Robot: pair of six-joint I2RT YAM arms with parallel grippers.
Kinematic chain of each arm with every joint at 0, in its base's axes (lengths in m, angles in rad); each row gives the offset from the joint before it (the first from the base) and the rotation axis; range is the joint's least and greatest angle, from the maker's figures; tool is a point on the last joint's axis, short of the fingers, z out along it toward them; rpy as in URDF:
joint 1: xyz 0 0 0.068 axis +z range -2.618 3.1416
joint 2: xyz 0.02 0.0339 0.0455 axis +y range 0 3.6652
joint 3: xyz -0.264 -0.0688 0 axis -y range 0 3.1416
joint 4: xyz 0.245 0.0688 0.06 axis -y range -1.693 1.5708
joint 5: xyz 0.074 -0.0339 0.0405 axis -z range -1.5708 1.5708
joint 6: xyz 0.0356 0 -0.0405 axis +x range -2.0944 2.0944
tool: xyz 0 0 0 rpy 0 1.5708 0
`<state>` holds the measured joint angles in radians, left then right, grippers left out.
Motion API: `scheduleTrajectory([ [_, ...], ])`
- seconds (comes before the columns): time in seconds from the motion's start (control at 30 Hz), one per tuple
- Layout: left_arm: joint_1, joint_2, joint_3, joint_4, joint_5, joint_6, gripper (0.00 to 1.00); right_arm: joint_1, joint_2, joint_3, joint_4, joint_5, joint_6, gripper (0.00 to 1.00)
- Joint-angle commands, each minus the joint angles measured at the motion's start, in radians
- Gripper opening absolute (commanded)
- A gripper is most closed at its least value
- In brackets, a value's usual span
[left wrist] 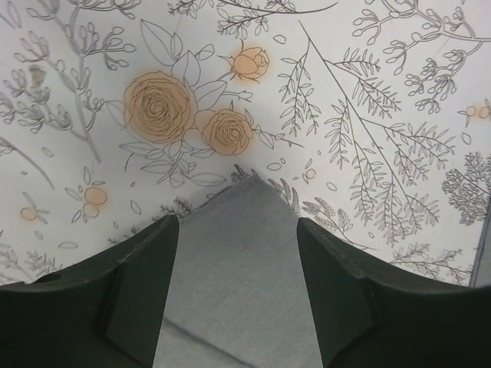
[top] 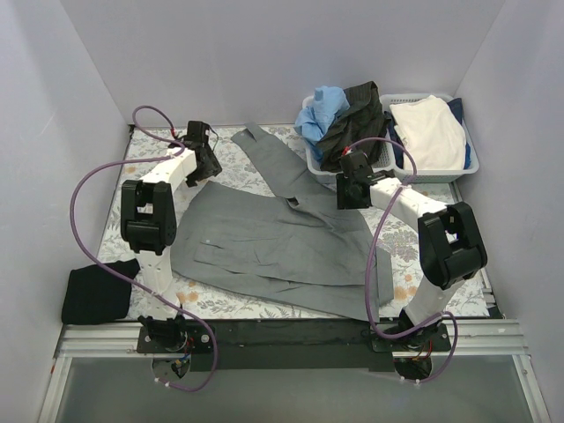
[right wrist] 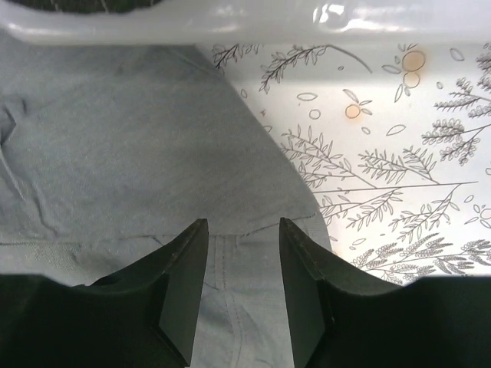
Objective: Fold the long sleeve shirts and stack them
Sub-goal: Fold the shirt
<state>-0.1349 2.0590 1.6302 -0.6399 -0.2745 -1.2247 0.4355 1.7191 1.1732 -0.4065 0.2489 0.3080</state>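
With the grey shirt (top: 273, 242) spread mid-table, the left gripper (left wrist: 239, 307), jaws parted, straddles its corner and the right gripper (right wrist: 242, 291), parted and empty too, hangs over an edge (beside the basket (right wrist: 192, 23)), so both should sink low and pinch cloth together.

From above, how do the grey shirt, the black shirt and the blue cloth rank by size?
Largest: grey shirt.
Then black shirt and blue cloth, which look close; the blue one is partly covered, so unsure.
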Motion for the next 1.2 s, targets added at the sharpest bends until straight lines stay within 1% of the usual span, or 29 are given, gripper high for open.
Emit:
scheduleTrajectory([
  [0.0, 0.0, 0.041, -0.004, 0.04, 0.043, 0.04, 0.61, -0.014, -0.007, 0.003, 0.12, 0.049, 0.012, 0.49],
  [0.2, 0.0, 0.104, 0.0, 0.042, 0.035, 0.067, 0.61, -0.03, 0.011, -0.021, 0.144, 0.053, 0.043, 0.49],
  [0.3, 0.0, 0.128, 0.013, 0.029, 0.011, 0.065, 0.56, -0.035, 0.022, -0.032, 0.159, 0.062, 0.043, 0.49],
  [0.4, 0.001, 0.133, 0.019, 0.014, -0.029, 0.059, 0.33, -0.041, 0.034, -0.032, 0.187, 0.064, 0.028, 0.49],
  [0.43, 0.003, 0.132, 0.02, 0.01, -0.04, 0.056, 0.23, -0.043, 0.039, -0.026, 0.193, 0.064, 0.025, 0.49],
  [0.47, 0.004, 0.128, 0.02, -0.007, -0.054, 0.054, 0.05, -0.043, 0.051, -0.021, 0.196, 0.064, 0.02, 0.49],
  [0.5, 0.006, 0.127, 0.02, -0.015, -0.078, 0.045, 0.0, -0.043, 0.057, -0.012, 0.196, 0.066, 0.014, 0.49],
  [0.6, 0.023, 0.093, -0.021, -0.032, -0.11, 0.036, 0.0, -0.043, 0.077, -0.001, 0.212, 0.056, 0.002, 0.49],
  [0.8, 0.055, -0.039, -0.189, 0.006, -0.081, 0.042, 0.0, -0.041, 0.126, 0.005, 0.293, 0.012, -0.058, 0.52],
  [0.93, 0.057, -0.071, -0.245, 0.011, -0.031, 0.051, 0.0, -0.04, 0.146, -0.003, 0.383, -0.011, -0.101, 0.55],
  [1.03, 0.055, -0.082, -0.277, 0.005, -0.023, 0.062, 0.0, -0.04, 0.169, -0.007, 0.443, -0.025, -0.133, 0.58],
  [1.17, 0.055, -0.117, -0.322, 0.0, -0.041, 0.062, 0.0, -0.04, 0.227, 0.002, 0.439, -0.08, -0.138, 0.6],
])
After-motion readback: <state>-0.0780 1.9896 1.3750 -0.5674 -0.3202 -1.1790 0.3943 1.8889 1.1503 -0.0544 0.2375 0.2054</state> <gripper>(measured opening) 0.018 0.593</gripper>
